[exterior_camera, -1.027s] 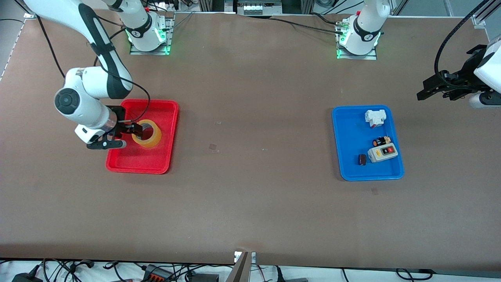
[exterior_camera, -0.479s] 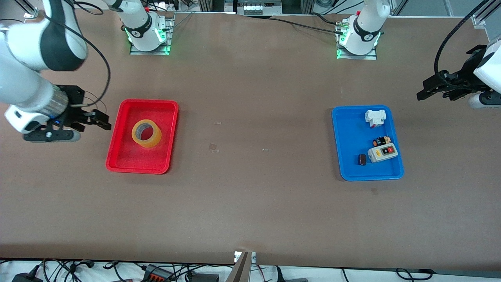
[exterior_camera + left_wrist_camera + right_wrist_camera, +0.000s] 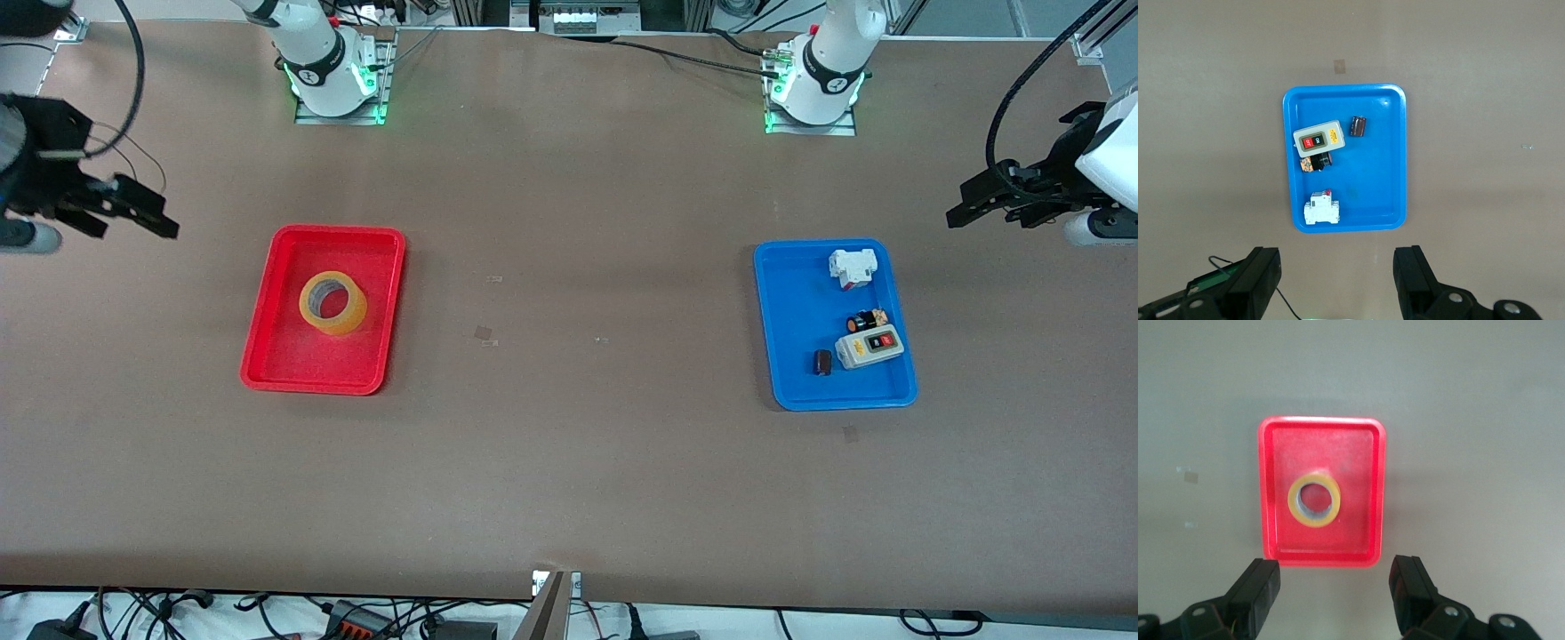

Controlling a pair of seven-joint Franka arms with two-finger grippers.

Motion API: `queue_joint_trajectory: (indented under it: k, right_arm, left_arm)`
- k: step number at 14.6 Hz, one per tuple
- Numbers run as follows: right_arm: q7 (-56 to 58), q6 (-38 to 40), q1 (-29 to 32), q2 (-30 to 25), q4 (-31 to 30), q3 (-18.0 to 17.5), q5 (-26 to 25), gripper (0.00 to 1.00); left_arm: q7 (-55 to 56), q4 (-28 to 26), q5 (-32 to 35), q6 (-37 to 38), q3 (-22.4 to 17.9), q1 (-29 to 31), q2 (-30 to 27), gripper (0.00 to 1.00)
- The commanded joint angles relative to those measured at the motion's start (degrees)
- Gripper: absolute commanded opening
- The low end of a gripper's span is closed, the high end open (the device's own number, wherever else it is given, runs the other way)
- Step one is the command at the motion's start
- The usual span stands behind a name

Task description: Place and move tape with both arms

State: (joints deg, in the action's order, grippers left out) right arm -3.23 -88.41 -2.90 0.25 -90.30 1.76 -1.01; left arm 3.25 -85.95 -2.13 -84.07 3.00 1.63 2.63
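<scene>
The tape (image 3: 351, 316), a yellowish ring, lies flat in the red tray (image 3: 302, 363) toward the right arm's end of the table. My right gripper (image 3: 129, 222) is open and empty, up in the air over the bare table beside the red tray, well apart from the tape. Its wrist view looks down on the tape (image 3: 1295, 503) in the red tray (image 3: 1358, 453), with the open right gripper (image 3: 1335, 593) at the frame's edge. My left gripper (image 3: 965, 206) waits open and empty over the left arm's end of the table; it also shows in the left wrist view (image 3: 1338, 280).
A blue tray (image 3: 800, 293) toward the left arm's end holds a grey switch box (image 3: 869, 347), a white breaker (image 3: 852, 267), a black-and-orange part (image 3: 862, 321) and a small dark part (image 3: 823, 362). The left wrist view shows the same tray (image 3: 1385, 187). Bare table lies between the trays.
My right gripper was at the tape in the red tray; it has drawn back and risen toward the right arm's end of the table. The tape stays in the tray. The left arm has not moved.
</scene>
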Motion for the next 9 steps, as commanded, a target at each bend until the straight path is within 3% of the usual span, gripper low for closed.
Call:
queue_joint_trajectory:
  k: [1, 5, 9]
  right_arm:
    - [0.0, 0.6, 1.8, -6.4, -5.3, 0.0, 0.2, 0.98]
    - [-0.4, 1.0, 2.3, -5.7, -3.8, 0.0, 0.0, 0.98]
    - [0.4, 2.9, 2.1, -1.1, 2.6, -0.1, -0.7, 0.99]
  left_arm:
    - [-0.5, -1.3, 0.5, -0.6, 0.2, 0.1, -1.4, 1.00]
    - [-0.5, -1.3, 0.5, -0.6, 0.2, 0.0, -1.4, 1.00]
    - [-0.5, -1.3, 0.5, -0.6, 0.2, 0.1, -1.4, 1.00]
